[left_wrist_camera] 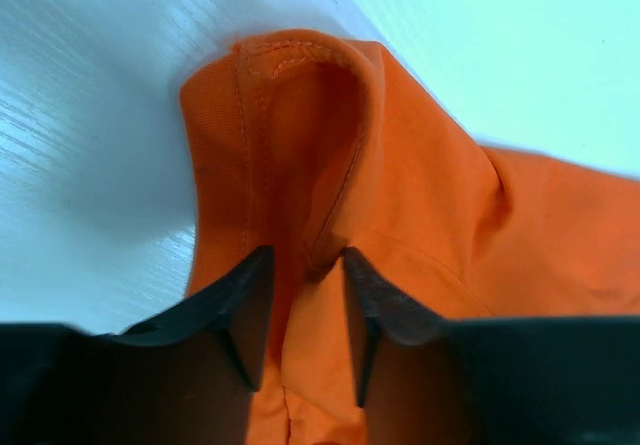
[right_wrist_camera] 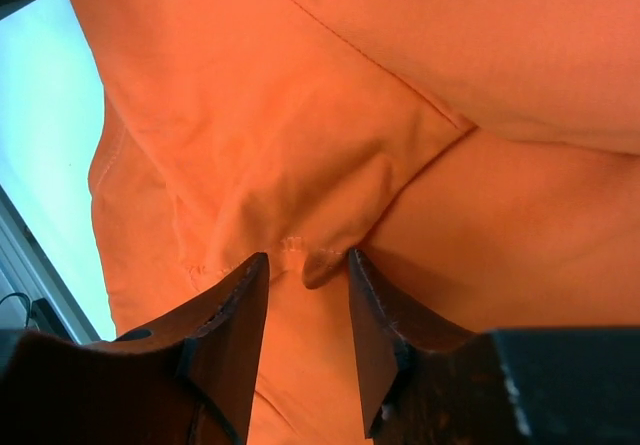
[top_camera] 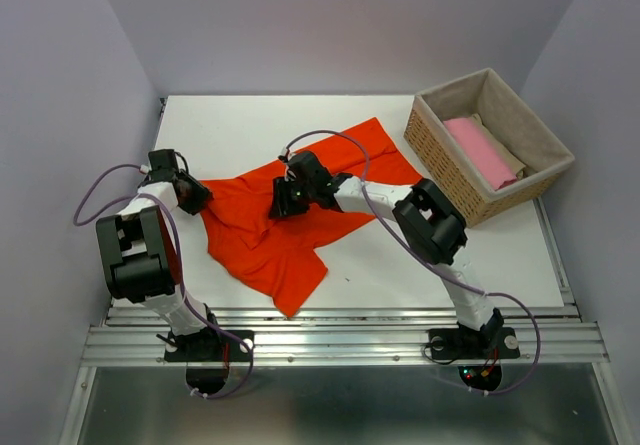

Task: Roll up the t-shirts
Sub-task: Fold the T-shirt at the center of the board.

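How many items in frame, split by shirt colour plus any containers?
wicker basket: 1
orange-red t-shirt: 1, outside the wicker basket
pink t-shirt: 1, inside the wicker basket
beige t-shirt: 1, inside it, mostly hidden behind the pink one
Total: 4 (3 shirts, 1 container)

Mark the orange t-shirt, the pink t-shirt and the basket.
orange t-shirt (top_camera: 270, 250), top view, middle of the spread body.
pink t-shirt (top_camera: 482, 152), top view, middle of its upper surface.
basket (top_camera: 440, 165), top view, woven outer wall.
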